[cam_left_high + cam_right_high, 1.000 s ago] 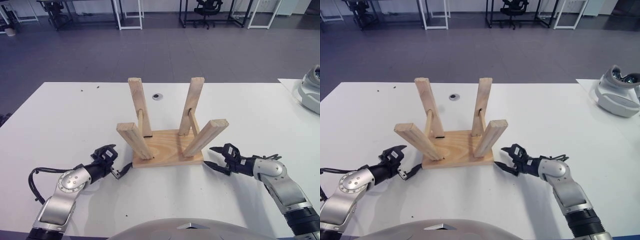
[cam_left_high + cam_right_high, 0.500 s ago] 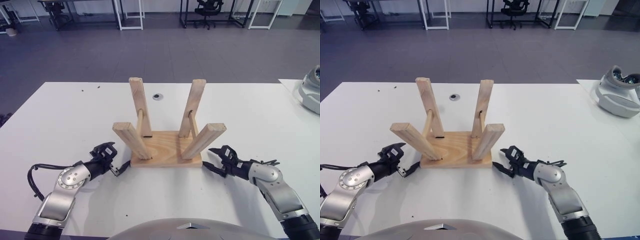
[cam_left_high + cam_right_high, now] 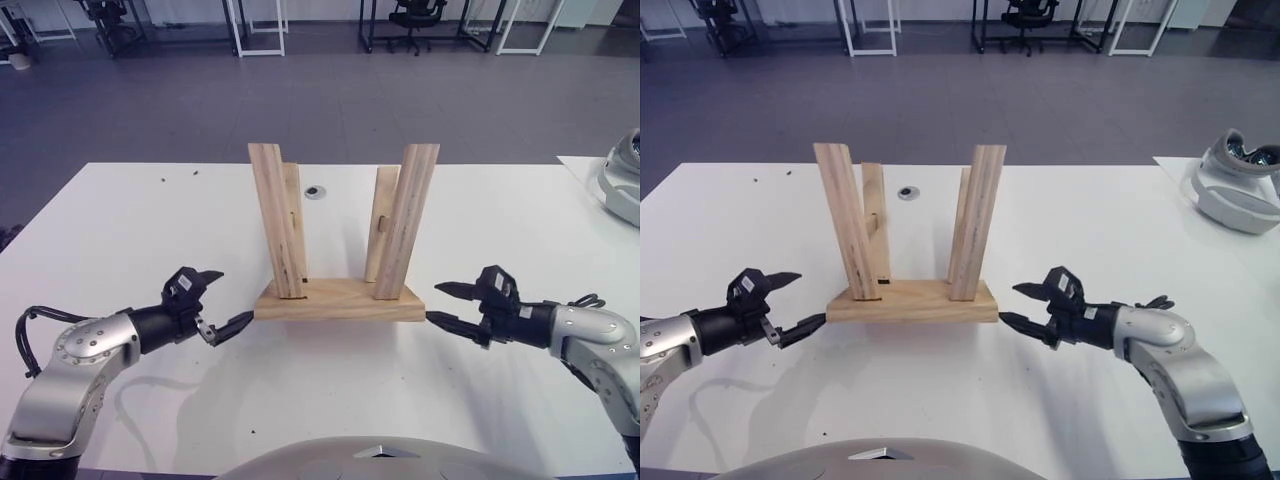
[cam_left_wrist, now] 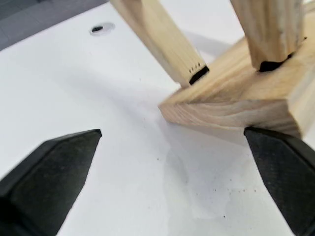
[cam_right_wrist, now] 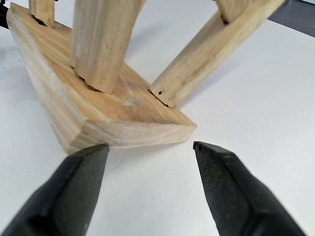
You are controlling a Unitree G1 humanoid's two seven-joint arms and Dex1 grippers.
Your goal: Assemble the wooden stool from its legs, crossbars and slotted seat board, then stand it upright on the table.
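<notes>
Stool (image 3: 338, 298) inverted on table (image 3: 120, 220)

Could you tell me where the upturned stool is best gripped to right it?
Probably the seat board, by its left and right ends, one gripper from each side. The left gripper and right gripper sit open level with those ends; its flat faces suit the jaws, and the legs leave the ends free.
</notes>
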